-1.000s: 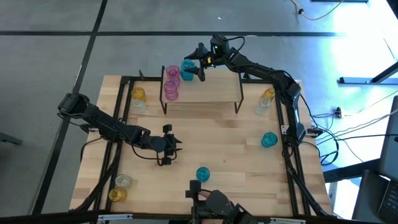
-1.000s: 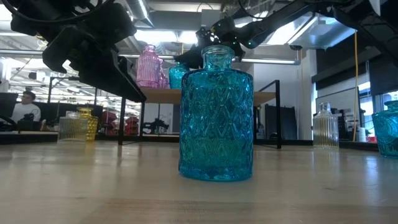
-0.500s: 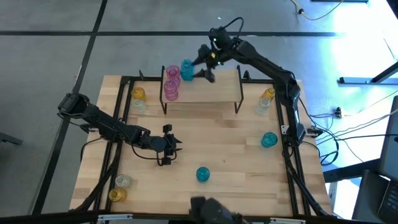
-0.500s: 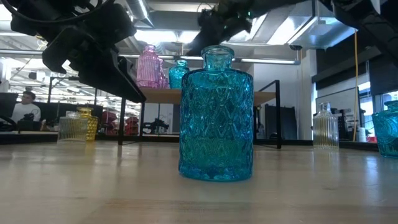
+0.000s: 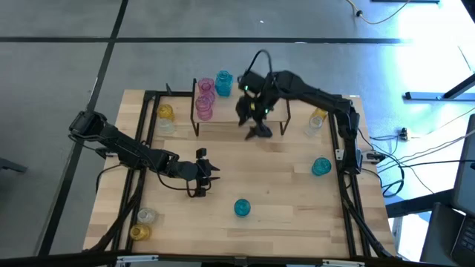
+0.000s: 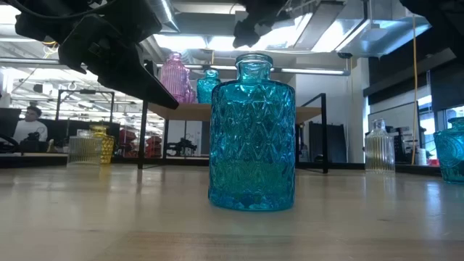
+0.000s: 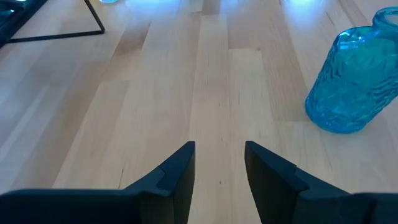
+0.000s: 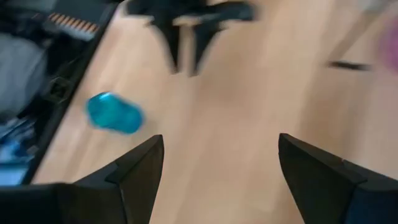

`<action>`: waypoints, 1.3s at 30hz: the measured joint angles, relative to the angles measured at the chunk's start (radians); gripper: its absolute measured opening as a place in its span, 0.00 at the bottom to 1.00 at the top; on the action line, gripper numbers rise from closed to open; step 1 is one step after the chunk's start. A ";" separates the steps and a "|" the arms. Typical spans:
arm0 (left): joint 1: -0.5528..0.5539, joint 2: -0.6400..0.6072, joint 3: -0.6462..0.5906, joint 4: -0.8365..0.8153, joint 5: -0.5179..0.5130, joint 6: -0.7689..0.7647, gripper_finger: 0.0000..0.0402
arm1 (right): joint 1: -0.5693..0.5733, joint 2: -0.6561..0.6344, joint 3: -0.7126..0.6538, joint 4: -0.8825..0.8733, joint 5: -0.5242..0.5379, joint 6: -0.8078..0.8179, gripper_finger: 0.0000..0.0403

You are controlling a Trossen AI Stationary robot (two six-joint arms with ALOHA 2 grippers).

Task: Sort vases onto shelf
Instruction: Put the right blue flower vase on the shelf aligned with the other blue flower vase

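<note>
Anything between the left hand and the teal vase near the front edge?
No. The left wrist view shows only bare tabletop between the left hand and that teal vase.

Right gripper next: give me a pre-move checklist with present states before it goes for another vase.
1. Right gripper empty, fingers wide apart with nothing between them: ok.
2. Teal vase standing on the shelf beside the pink vases, clear of the gripper: ok.
3. Free board space on the shelf to the right of those vases: ok.
4. Nearest loose teal vase upright near the table's right edge: ok.
5. Left gripper empty, hanging mid-table, away from the right arm's side: ok.
6. Which vase is the next target: cannot tell.
</note>
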State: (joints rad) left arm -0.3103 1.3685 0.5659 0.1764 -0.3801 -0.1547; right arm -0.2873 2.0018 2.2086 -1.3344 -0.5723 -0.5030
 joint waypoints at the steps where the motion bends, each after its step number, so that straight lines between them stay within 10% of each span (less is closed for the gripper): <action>1: 0.000 0.000 0.000 0.000 0.000 0.000 0.33 | 0.020 0.000 -0.004 -0.010 -0.005 0.001 0.74; 20: -0.026 0.000 0.000 0.005 -0.001 -0.088 0.33 | 0.325 -0.137 -0.455 0.055 0.067 0.237 0.74; 39: -0.091 0.000 0.000 0.028 -0.118 -0.199 0.33 | 0.628 -0.967 -1.159 0.049 0.746 1.234 0.74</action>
State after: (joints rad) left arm -0.4015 1.3686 0.5659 0.2049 -0.4984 -0.3534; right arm 0.3405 1.0345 1.0495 -1.2855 0.1738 0.7307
